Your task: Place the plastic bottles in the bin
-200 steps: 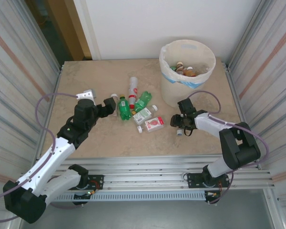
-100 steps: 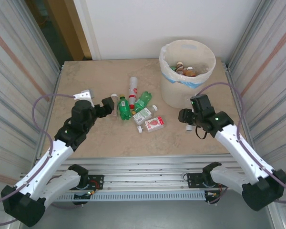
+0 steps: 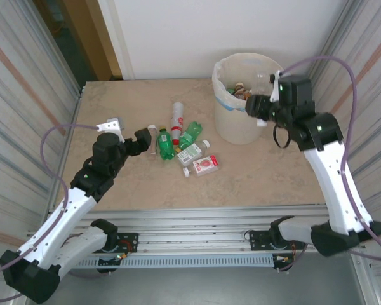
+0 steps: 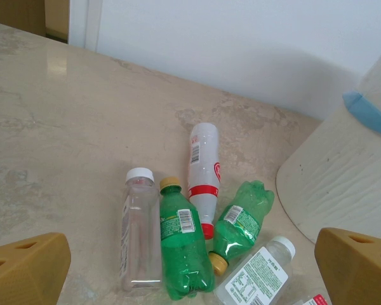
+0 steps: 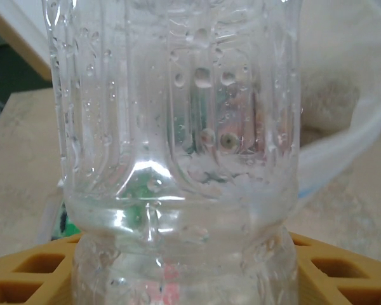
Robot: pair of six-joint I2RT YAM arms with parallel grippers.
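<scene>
As right gripper grips it, bottle (ends cropped) half-hides bin.

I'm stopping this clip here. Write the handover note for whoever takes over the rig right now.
Left tool: open and empty, raised near the bottles on the table.
Right tool: shut on a clear bottle, raised at the bin's rim.
Bin: far right of the table, with a few binned bottles inside.
Done: some bottles are in the bin.
Left: drop the held one, then bin the six loose bottles clustered mid-table.
</scene>
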